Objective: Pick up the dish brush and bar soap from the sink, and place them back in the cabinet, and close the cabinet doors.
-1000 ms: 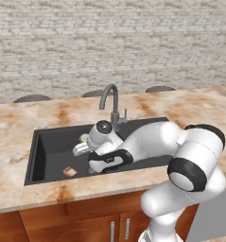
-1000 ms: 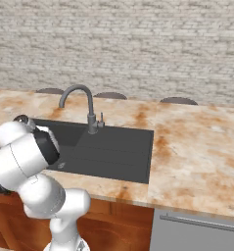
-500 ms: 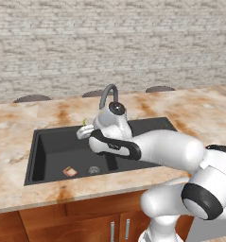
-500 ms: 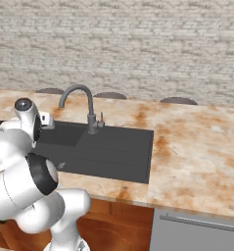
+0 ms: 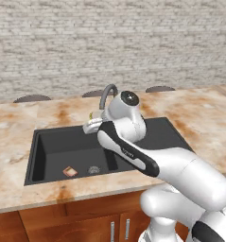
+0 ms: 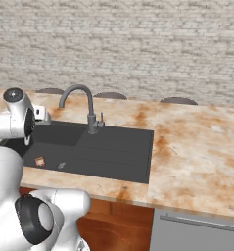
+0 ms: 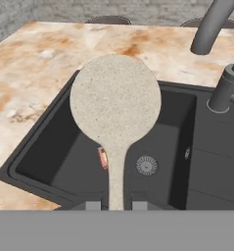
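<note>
Closest to the hand camera, the pincer [image 7: 116, 205] is clamped on the thin handle of the brush [image 7: 115, 105], whose round speckled cream head stands up above the sink [image 7: 50, 147] — lifted clear of the basin. Below and beyond it, on the dark basin floor, the soap [image 5: 70, 171] lies flat near the front left, just beside the round drain [image 5: 94, 169] and touching neither wall. Farther back the grey faucet [image 6: 81, 105] arches from the rear rim of the dark sink, with the brick wall [image 5: 109, 42] behind.
</note>
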You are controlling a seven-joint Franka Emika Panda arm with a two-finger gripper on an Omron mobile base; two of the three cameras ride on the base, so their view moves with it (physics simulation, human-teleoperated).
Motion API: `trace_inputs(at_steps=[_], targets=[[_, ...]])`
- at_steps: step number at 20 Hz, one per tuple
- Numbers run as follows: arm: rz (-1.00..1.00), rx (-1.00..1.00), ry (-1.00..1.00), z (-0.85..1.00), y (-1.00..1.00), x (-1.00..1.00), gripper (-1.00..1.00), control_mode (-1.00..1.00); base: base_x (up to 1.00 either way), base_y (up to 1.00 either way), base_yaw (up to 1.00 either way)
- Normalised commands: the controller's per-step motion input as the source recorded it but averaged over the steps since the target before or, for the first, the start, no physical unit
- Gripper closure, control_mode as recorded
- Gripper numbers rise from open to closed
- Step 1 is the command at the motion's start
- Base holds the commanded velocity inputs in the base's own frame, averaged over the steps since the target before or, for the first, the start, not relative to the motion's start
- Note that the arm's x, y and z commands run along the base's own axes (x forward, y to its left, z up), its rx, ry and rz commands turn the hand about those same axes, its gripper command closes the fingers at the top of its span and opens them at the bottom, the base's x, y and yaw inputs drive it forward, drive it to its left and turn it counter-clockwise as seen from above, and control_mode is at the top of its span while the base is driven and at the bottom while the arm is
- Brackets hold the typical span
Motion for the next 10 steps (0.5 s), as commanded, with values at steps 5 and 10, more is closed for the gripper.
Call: trace_inputs(at_steps=[5, 10], targets=[[0.0, 0.0, 0.0, 0.38, -0.43, -0.59, 1.0, -1.0, 0.0, 0.0, 0.0], [0.0, 0.0, 0.0, 0.38, -0.46, -0.46, 1.0, -1.0, 0.0, 0.0, 0.0]])
